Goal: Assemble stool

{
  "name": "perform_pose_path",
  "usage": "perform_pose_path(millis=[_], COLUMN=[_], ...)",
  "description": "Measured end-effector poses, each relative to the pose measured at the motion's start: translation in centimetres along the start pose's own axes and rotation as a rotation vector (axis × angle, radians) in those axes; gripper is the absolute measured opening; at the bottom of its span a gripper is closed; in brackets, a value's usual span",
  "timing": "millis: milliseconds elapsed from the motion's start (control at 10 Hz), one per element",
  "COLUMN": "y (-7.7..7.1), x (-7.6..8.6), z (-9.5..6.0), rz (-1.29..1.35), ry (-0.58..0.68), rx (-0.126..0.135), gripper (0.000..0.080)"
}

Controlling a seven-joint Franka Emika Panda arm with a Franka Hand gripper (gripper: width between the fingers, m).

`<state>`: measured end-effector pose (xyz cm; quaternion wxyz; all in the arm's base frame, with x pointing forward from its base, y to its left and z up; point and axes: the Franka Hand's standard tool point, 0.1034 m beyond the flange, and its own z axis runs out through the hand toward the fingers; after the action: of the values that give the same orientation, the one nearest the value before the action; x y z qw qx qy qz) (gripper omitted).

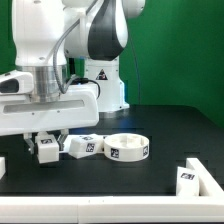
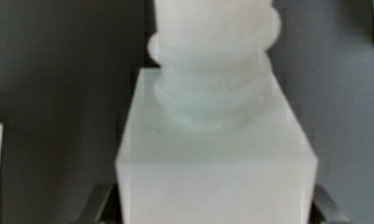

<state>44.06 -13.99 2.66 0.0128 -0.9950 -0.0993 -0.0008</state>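
Gripper (image 1: 46, 141) is clamping a stool leg (image 1: 46, 152) by its square end, leaving the knobbed tip free for fitting. The seat (image 1: 127, 149) is lying off to its side, beyond another leg (image 1: 82, 147).

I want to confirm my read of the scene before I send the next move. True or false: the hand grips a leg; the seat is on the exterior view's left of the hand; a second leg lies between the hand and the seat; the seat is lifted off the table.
1. The hand grips a white leg. True: the wrist view shows the leg held in it, close up.
2. The seat is on the exterior view's left of the hand. False: the seat is on the exterior view's right of the hand.
3. A second leg lies between the hand and the seat. True.
4. The seat is lifted off the table. False: it rests flat on the black table.
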Motion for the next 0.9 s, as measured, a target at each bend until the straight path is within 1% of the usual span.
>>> perform_pose_path(millis=[100,200,300,400,500,600,700,800,900], y=[0.4,0.6,0.4,0.3,0.4,0.4,0.3,0.3,-0.5], x=[-1.8,-2.7,-2.8,-2.6,-2.6,-2.6,-2.6,-2.2,-1.1], z=[0.8,1.4,1.8,1.8,1.8,1.8,1.8,1.4,0.8], rz=[0.036,0.047,0.045,0.04,0.04,0.04,0.039,0.036,0.05], ry=[-0.013,-0.025,-0.031,-0.027,-0.027,-0.027,-0.029,-0.03,-0.036], rx=[0.007,0.011,0.013,0.011,0.011,0.011,0.013,0.02,0.03], gripper=[0.032,0.032,0.032,0.032,0.0396,0.0396,0.0531,0.0625,0.0642])
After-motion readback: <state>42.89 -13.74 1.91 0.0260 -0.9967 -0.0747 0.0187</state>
